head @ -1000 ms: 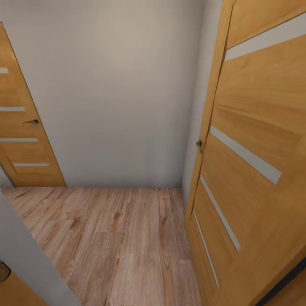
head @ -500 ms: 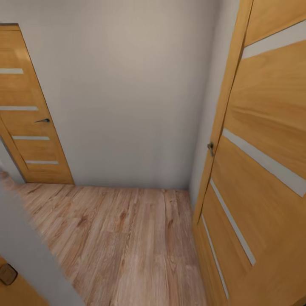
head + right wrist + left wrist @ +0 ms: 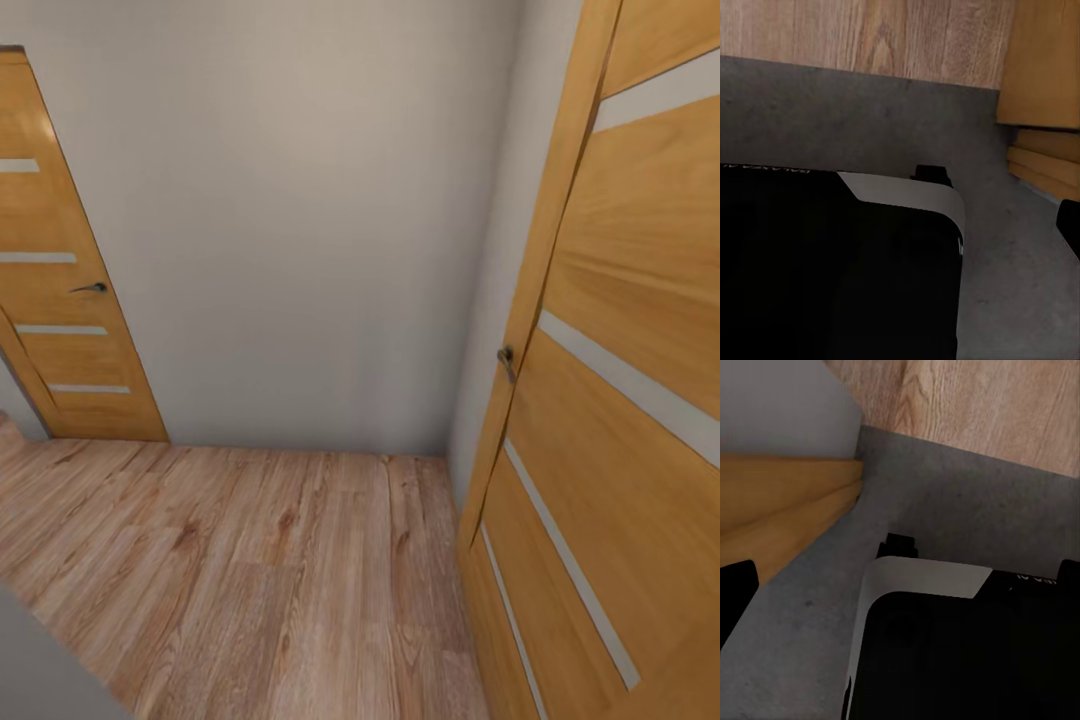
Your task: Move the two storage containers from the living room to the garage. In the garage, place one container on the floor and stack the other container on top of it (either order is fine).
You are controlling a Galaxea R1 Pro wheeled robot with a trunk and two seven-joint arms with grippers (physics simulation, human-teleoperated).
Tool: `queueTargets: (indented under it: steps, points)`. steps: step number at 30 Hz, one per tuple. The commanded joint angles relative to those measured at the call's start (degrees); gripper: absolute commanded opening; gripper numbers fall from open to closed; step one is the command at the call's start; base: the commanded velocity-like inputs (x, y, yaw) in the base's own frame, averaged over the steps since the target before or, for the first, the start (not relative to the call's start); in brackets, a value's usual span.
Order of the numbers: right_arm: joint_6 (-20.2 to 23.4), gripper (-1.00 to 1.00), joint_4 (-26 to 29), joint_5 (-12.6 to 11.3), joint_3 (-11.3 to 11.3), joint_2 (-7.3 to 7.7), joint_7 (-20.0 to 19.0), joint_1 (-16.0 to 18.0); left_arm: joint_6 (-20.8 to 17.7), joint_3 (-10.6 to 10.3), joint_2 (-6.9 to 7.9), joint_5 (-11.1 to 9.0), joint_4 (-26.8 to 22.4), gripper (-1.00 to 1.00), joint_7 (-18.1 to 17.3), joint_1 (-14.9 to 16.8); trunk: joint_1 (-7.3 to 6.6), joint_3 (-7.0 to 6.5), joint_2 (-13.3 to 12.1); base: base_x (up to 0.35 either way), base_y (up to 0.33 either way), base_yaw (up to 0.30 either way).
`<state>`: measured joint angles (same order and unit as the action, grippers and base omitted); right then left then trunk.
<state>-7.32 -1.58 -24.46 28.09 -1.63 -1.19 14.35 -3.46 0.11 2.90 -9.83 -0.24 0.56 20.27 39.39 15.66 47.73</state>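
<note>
Robot in transit: light wood plank floor [image 3: 280, 590], plain grey wall [image 3: 300, 230] ahead, open orange wooden door [image 3: 620, 400] close at right. Finger state cannot be told. Storage containers unseen. Steer wide of door edge.

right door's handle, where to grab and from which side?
Grip the lever of the handle near the right door's edge, coming from the open hallway side over the wood floor. It is small and dark; its shape is hard to make out.

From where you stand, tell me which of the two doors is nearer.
The door on the right; it looms large beside the robot, while the left door stands farther off along the wall.
</note>
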Motion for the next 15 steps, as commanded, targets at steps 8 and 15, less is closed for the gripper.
queueTargets:
  steps: [8, 15]
  points:
    - [-0.3, 1.0, -0.18, -0.59, 0.47, -0.03, -0.12, 0.07, -0.23, -0.02, 0.02, -0.46, -0.03, 1.0, 0.06, 0.03, 0.01, 0.07, 0.05, 0.066, 0.0, 0.0]
    - [-0.32, 1.0, -0.18, -0.59, 0.47, -0.03, -0.12, 0.07, -0.23, -0.02, 0.01, -0.46, -0.03, 1.0, 0.06, 0.03, 0.01, 0.07, 0.05, 0.295, 0.0, 0.0]
